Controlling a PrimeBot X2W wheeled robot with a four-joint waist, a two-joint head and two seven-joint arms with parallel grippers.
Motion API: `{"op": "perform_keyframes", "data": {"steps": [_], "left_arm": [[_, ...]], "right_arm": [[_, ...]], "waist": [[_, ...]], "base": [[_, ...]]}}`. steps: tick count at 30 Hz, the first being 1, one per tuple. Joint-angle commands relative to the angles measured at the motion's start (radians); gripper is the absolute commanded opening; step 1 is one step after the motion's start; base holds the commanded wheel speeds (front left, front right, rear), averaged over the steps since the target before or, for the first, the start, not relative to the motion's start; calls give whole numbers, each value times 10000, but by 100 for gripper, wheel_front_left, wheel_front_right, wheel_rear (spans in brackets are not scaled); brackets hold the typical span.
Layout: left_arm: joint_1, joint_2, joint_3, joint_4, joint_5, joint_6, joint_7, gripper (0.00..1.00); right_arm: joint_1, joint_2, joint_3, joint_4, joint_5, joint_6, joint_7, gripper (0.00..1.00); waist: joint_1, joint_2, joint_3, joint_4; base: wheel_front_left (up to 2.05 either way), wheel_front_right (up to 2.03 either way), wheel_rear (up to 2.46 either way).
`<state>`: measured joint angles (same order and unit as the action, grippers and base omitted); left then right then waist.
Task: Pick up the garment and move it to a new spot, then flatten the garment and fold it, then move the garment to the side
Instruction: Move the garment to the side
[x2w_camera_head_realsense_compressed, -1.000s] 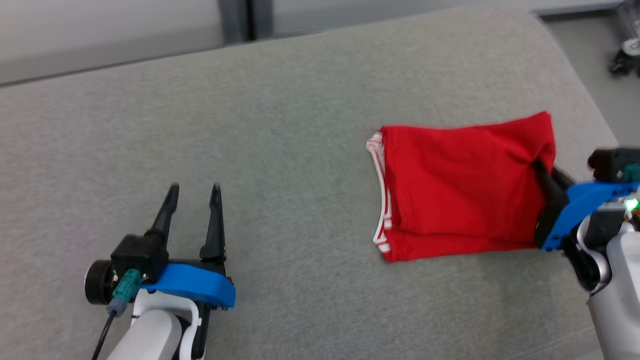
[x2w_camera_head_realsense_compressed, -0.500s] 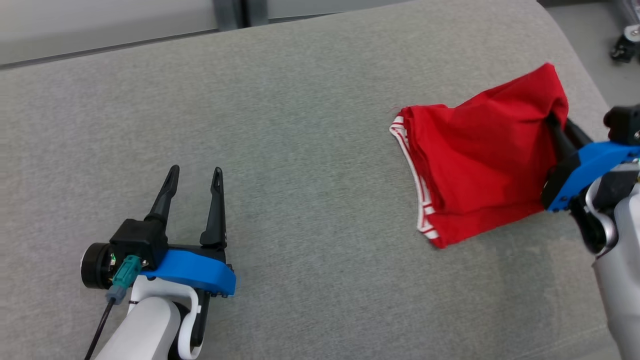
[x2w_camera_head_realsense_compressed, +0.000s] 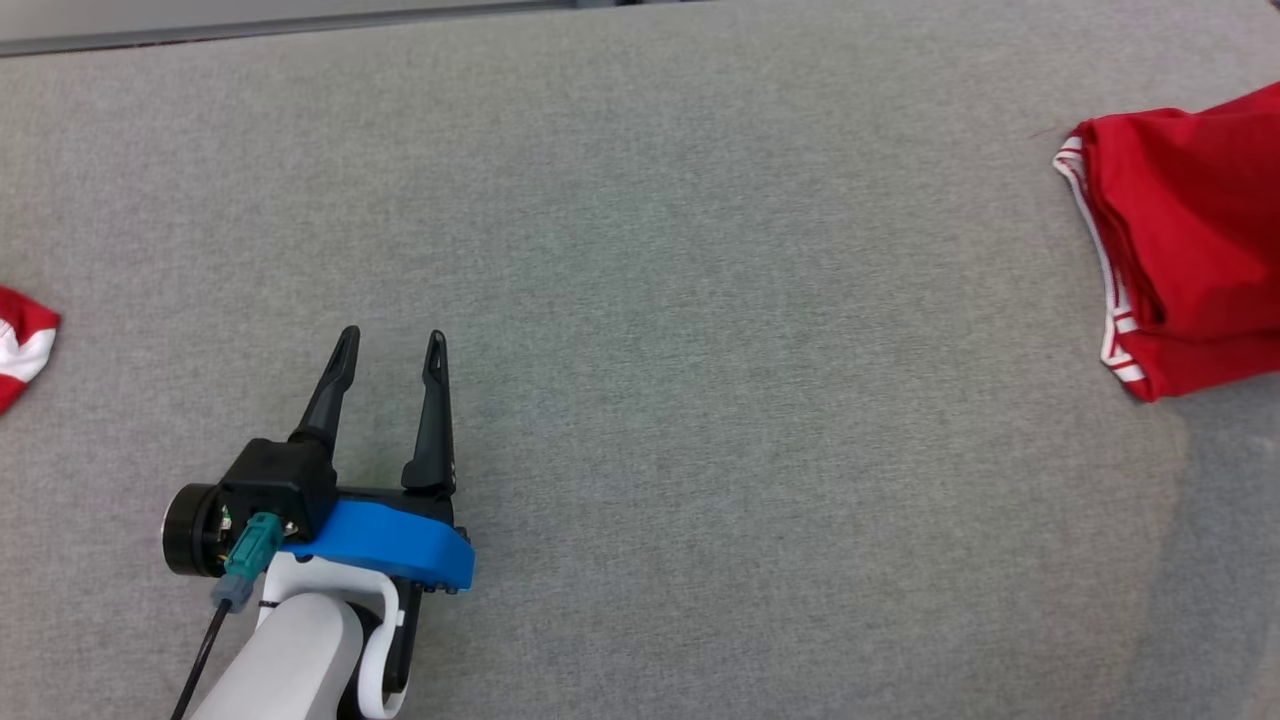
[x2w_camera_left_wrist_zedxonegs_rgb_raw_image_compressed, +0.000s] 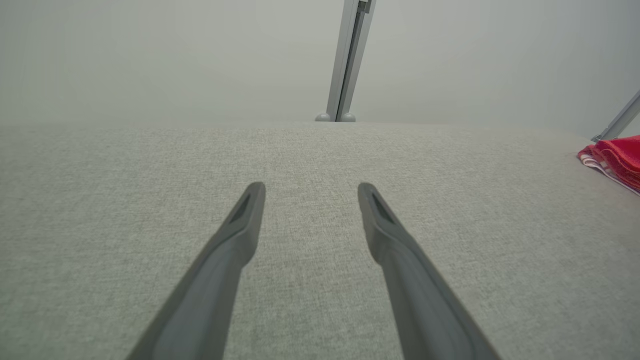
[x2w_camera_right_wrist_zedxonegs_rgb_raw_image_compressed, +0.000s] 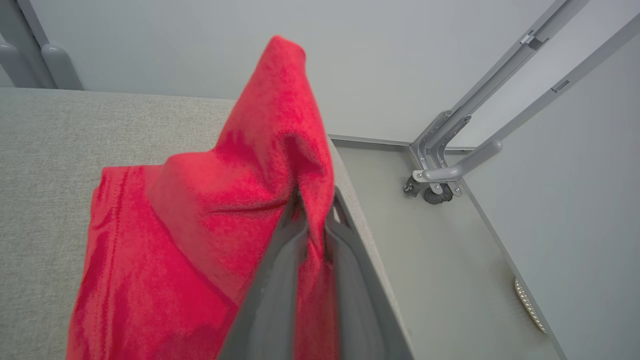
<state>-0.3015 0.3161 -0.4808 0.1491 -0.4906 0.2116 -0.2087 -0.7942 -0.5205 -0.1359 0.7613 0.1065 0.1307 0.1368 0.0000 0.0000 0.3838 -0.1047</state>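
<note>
Close at the lower left, left gripper: wide open, nothing between its two dark fingers, which point out over bare cushion.
Right gripper: closed tight on a corner of the garment; red cloth is pinched between the fingers and rises in a peak above them.
Garment: red with white-striped trim. Below the held corner it spreads over the right-hand end of the cushion, beside the edge where the floor begins. Whether it rests there or hangs just clear, I cannot tell. In the head view the garment is cut off by the right border, well apart from the left gripper.
Change from half a second ago: the whole head view has shifted, so the camera has moved. The garment now sits at the right border instead of right of centre. The strip of wall above the cushion has shrunk to a sliver. The left gripper keeps the same pose and the same spread.
Second cloth: red and white, newly in view at the left border, lying on the cushion.
Cushion: grey woven fabric, broad and flat.
Room: a pale grey wall behind, a grey floor to the right of the cushion, grey metal frame legs on a small wheel, and an upright metal post at the cushion's far edge.
</note>
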Motion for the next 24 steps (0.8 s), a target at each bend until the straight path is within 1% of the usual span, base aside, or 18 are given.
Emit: {"op": "perform_keyframes", "data": {"steps": [1, 2, 3, 4, 5, 8, 10, 14, 17, 24], "left_arm": [[-71, 32, 5, -48, 13, 50, -53, 100], [-75, 39, -2, -58, 17, 60, -47, 100], [-79, 50, -4, -71, 23, 61, -49, 100], [-89, 58, -13, -79, 28, 68, -46, 100], [-99, 67, -22, -79, 33, 76, -40, 100], [-130, 78, -33, -89, 31, 95, -10, 100], [-149, 88, -42, -86, 22, 98, 6, 100], [-140, 98, -49, -58, -18, 120, 13, 100], [-93, 67, -48, -13, -96, 109, -25, 100], [-198, -140, 35, 356, -283, -26, -208, 100]], "right_arm": [[-129, -111, -262, 180, -149, 1, -77, 0], [-144, -139, -473, 300, -295, 1, -108, 0], [-171, -143, -717, 415, -465, 0, -240, 38], [-212, -98, -944, 491, -642, 1, -393, 95], [-234, 4, -1112, 565, -856, 1, -556, 100], [-321, 294, -1474, 645, -1520, 1, -1137, 100], [-344, 563, -1534, 682, -1840, 1, -1431, 100], [-569, 1024, -1166, 674, -2090, 1, -1763, 100], [-607, 1293, -598, 647, -1893, 1, -1958, 100], [-315, 1520, 631, 223, -1088, 1, -2365, 100]], "waist": [[0, 0, 152, 184], [0, 0, 179, 222], [0, 0, 202, 246], [0, 0, 220, 268], [0, 0, 226, 284], [0, 0, 216, 296], [0, 0, 174, 267], [0, 0, 2, 174], [0, 0, -201, 124], [0, 0, -984, 247]], "base": [[0, 0, 0], [0, 0, 0], [0, 0, 0], [0, 0, 0], [0, 0, 0], [0, 0, 0], [0, 0, 0], [0, 0, 0], [0, 0, 0], [0, 0, 0]]}}
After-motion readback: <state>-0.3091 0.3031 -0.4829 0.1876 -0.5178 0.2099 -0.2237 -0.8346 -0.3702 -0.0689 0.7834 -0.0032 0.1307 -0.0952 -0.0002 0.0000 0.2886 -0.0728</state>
